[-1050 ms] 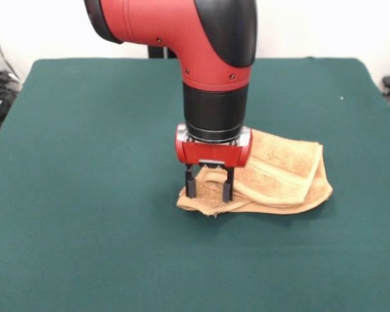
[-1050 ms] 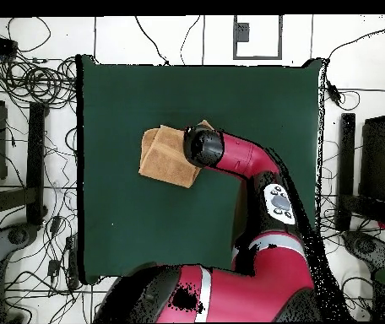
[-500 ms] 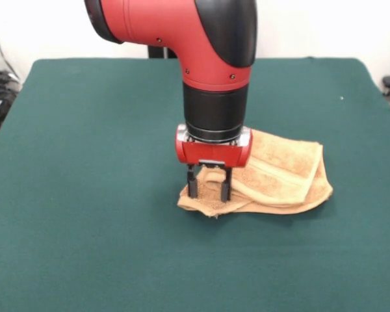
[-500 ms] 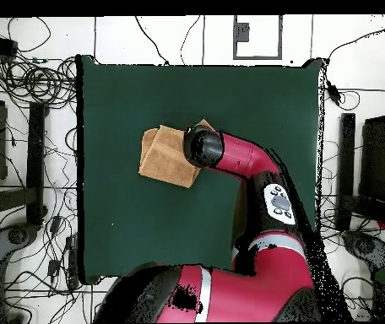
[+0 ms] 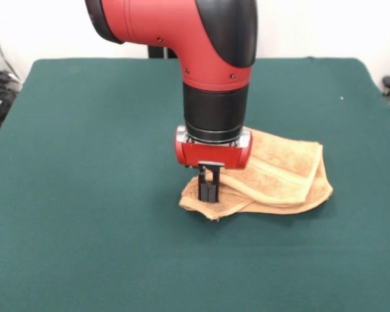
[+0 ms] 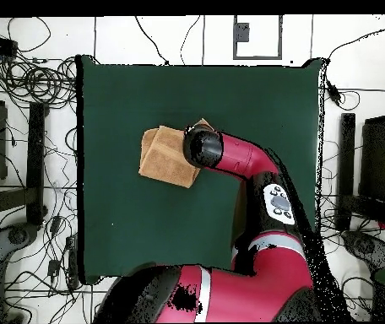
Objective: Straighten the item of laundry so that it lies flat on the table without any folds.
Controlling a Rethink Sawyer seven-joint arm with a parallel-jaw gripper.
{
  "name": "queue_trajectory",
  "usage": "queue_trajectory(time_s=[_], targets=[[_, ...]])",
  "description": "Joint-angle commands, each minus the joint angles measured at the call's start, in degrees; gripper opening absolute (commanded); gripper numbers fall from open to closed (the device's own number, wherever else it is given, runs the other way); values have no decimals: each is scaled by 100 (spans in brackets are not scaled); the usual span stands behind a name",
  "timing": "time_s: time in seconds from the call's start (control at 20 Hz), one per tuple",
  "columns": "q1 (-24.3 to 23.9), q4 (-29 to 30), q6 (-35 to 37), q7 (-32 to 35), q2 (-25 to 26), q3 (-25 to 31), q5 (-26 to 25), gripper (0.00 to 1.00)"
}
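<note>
The gripper (image 5: 209,192) points straight down from the red and black arm (image 5: 214,71). Its two black fingers (image 5: 205,190) stand pressed together, with no cloth between them, at the towel's 9 o'clock end in the front view. The fingertips sit low in the cloth, close to the worktop (image 5: 84,195).

The orange-tan terry towel lies folded over itself in several layers, with a woven border band running across its upper layer and rumpled edges along the near side. In the front view it lies slightly toward 3 o'clock of the worktop's centre, extending from under the gripper toward 3 o'clock.

In the overhead view, the towel (image 6: 164,154) lies near the middle of the dark green worktop (image 6: 128,228), and the arm (image 6: 238,164) reaches in from 5 o'clock, its wrist covering the towel's 3 o'clock end. The gripper itself is hidden beneath the wrist there.

Cables (image 6: 27,76) lie on the floor around the worktop.
</note>
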Motion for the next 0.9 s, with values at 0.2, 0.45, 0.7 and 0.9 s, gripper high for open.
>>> queue_trajectory(time_s=[0.2, 0.45, 0.7, 0.9], targets=[[252, 472, -307, 1225, 182, 372, 155, 0], [245, 681, 21, 1184, -391, 275, 159, 0], [81, 1028, 109, 1339, -977, 328, 352, 0], [229, 1226, 325, 1413, -1435, 42, 362, 0]])
